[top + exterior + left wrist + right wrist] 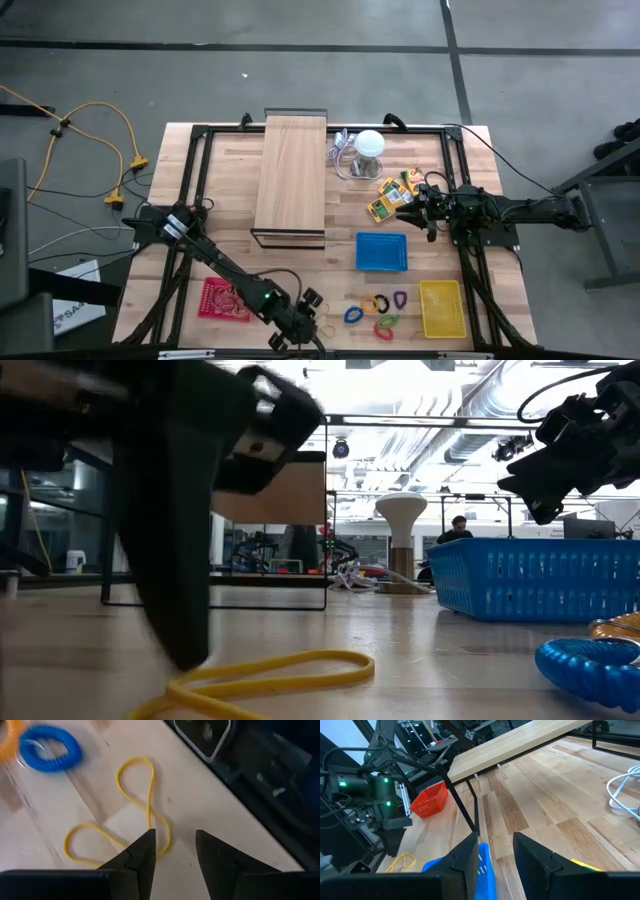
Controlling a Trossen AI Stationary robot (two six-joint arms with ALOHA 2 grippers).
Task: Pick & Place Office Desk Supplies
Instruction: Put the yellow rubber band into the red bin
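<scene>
Here our left claw (174,851), spread, hangs over the yellow rubber band (131,805); lying flat on the counter (210,805), it could slip free.

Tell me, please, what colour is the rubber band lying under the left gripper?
Yellow; the rubber band shows best in the left wrist view, by the left gripper.

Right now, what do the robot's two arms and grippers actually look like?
Both arms are dark, nearly black, jointed links with black cables running along them. The left gripper ends in two flat, matte black, wedge-shaped fingers, and a green light glows on that arm's wrist housing. The right gripper has the same two dark tapered fingers. No lettering is legible.
</scene>
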